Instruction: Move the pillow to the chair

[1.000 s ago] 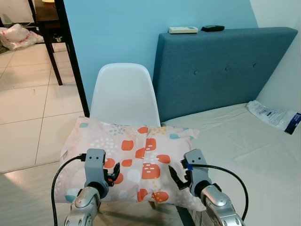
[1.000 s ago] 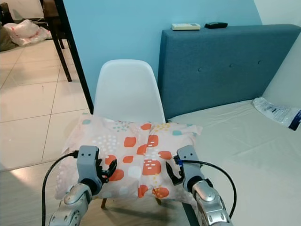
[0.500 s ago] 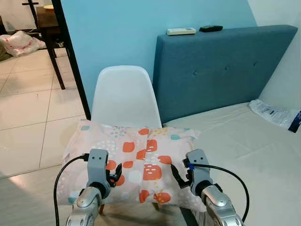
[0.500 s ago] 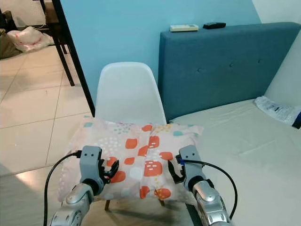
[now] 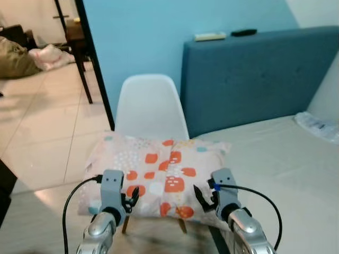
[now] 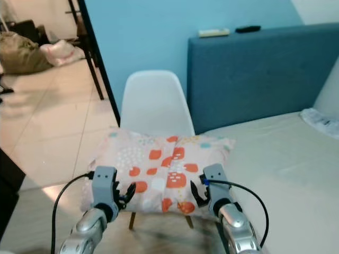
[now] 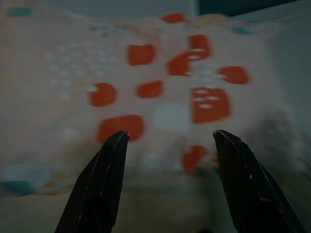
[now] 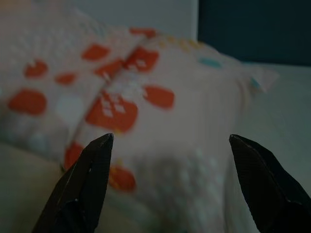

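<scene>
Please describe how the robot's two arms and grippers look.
Both arms are silver metal with rounded joints. The left gripper and right gripper each have a grey boxy housing, two black fingers and a looping black cable. The right one has a small blue mark.

Head camera looks forward and down from above: chair (image 5: 150, 103) dead ahead, pillow (image 5: 159, 174) on its seat, bed (image 5: 275, 159) to the right, tiled floor (image 5: 47, 121) off left. Both eyes take the same scene, the right eye's picture shifted slightly sideways. Both arms rise from the bottom edge, left gripper (image 5: 126, 200) and right gripper (image 5: 204, 198) just short of the pillow's near edge. Left wrist camera sits low and close, sighting between its two fingers (image 7: 104, 179) across the pillow top. Right wrist camera is equally near, aimed at the pillow's bed-side end. All four views share the pillow.
</scene>
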Robot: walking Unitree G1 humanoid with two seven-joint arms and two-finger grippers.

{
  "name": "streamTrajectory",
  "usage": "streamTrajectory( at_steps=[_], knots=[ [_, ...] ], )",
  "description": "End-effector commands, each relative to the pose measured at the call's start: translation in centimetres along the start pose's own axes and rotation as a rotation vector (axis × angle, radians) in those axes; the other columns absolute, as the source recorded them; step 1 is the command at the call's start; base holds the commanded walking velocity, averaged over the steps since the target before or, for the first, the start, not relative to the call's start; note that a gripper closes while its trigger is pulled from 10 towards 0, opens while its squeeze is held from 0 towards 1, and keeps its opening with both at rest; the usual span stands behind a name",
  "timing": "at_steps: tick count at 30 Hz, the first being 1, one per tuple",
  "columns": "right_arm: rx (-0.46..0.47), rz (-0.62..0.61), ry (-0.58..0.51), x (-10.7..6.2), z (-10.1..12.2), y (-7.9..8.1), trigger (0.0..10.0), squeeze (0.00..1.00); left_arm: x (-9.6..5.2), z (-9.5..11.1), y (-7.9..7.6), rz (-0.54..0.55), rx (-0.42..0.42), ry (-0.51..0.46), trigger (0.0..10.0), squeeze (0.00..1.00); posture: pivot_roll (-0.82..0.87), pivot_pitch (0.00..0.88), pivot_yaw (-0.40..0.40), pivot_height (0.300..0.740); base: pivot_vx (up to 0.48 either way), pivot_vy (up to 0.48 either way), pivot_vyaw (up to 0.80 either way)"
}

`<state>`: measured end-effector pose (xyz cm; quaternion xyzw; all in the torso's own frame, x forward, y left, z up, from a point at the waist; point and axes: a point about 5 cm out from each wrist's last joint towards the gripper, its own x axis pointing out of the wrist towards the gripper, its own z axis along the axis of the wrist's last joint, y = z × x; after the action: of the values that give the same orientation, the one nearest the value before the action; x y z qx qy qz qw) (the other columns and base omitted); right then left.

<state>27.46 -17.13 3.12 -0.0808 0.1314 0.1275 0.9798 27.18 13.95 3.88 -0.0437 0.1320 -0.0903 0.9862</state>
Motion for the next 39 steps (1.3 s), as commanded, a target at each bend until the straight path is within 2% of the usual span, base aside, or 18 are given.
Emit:
streamTrajectory(
  at_steps=[1,7,19,28,39],
  knots=[
    [0.013,0.011,-0.002,0.06,-0.12,0.46,10.0,0.00,-0.53,-0.98,0.62,0.019,0.009,0.037,10.0,0.00,-0.07,0.034,0.000,0.740,-0.266,0.000,0.00],
    [0.014,0.009,-0.002,0.08,-0.15,0.51,10.0,0.00,-0.51,-1.03,0.63,0.016,0.017,0.041,10.0,0.00,-0.07,0.031,0.006,0.740,-0.256,0.000,0.00],
    [0.018,0.006,-0.002,0.11,-0.20,0.54,10.0,0.00,-0.46,-1.28,0.70,0.015,0.012,0.063,10.0,0.00,-0.07,0.029,0.011,0.740,0.000,0.000,0.00],
    [0.020,0.009,0.001,0.08,-0.26,0.58,10.0,0.00,-0.41,-1.56,0.65,0.017,0.023,0.087,10.0,0.00,-0.07,0.032,0.015,0.740,0.000,-0.404,0.00],
    [0.024,0.008,0.002,0.04,-0.29,0.60,10.0,0.00,-0.45,-1.70,0.77,0.020,0.006,0.098,10.0,0.00,-0.07,0.036,0.016,0.740,0.000,0.000,0.00]
  ],
)
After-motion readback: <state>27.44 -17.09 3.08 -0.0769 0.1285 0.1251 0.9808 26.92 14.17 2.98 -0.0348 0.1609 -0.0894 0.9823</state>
